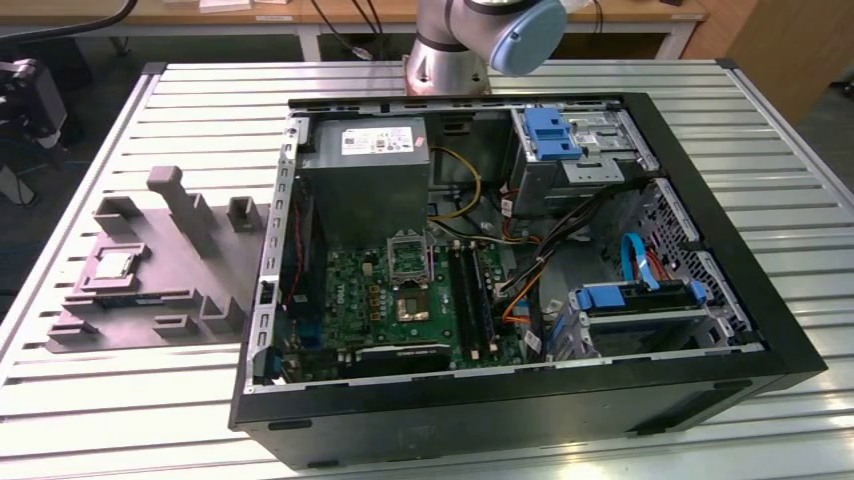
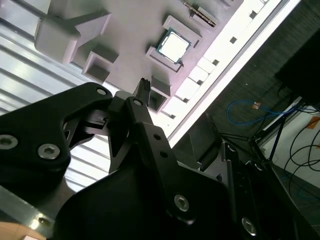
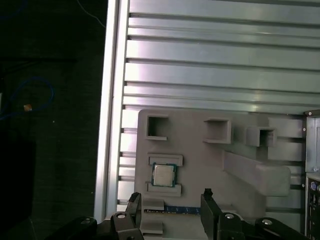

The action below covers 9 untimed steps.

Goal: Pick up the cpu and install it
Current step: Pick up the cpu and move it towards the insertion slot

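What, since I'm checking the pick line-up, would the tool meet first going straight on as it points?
Probably the cpu seated in the grey fixture: in the first wrist view the open tool points at it, with nothing between. Depth is unclear, so it may touch the fixture beside the cpu first.

Slatted metal table (image 1: 134, 420) w/ grey fixture block (image 1: 147, 275) at the exterior view's left, open PC case (image 1: 534, 415) just beside it, to the right.
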Tool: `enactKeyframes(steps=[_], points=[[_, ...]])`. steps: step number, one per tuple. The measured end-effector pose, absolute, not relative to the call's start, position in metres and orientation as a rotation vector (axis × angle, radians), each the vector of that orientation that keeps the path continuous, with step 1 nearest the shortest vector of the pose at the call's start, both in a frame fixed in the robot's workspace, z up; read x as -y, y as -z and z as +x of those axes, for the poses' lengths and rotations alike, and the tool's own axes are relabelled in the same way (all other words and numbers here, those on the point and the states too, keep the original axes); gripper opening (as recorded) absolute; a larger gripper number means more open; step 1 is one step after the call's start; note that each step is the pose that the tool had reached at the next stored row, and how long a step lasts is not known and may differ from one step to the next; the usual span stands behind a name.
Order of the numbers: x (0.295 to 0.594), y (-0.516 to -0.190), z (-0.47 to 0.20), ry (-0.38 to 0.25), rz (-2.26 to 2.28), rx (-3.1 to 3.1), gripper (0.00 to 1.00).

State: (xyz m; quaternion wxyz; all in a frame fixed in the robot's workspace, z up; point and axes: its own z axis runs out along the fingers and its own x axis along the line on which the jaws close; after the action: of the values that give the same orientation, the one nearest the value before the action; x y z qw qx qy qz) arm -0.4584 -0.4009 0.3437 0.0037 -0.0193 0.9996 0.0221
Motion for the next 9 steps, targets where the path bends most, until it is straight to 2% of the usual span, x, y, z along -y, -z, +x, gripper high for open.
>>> enactKeyframes(steps=[9], points=[[0.4016, -0.3417, -0.4584, -0.069, -0.060, -3.133, 0.59]])
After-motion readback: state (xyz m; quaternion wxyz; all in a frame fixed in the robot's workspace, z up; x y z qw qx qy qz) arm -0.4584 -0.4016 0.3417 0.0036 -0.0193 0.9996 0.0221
